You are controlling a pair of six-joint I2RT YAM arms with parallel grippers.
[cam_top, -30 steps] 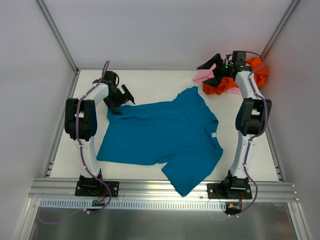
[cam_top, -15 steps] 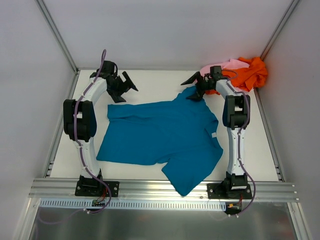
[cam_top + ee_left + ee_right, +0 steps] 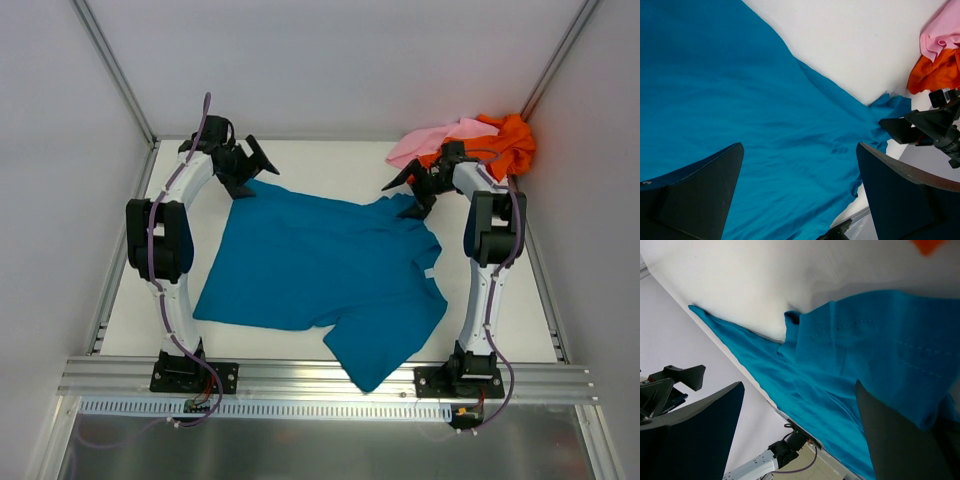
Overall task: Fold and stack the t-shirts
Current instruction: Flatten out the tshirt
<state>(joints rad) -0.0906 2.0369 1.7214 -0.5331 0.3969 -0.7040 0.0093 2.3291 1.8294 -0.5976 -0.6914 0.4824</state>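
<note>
Top external: teal t-shirt [image 3: 320, 270], far corners under left hand [image 3: 252, 172], right hand [image 3: 402, 196] (both agape).

Beyond the right gripper [image 3: 408, 194], the orange t-shirt [image 3: 508, 145] and the pink t-shirt [image 3: 432, 140] overlap in a heap, so neither shows whole. The white tag [image 3: 428, 271] on the teal t-shirt [image 3: 320, 265] is too small to read. The right wrist view shows only 1 orange sliver at its top edge, and the left wrist view crops all 3 shirts. The left gripper [image 3: 254, 172] touches no cloth.
</note>
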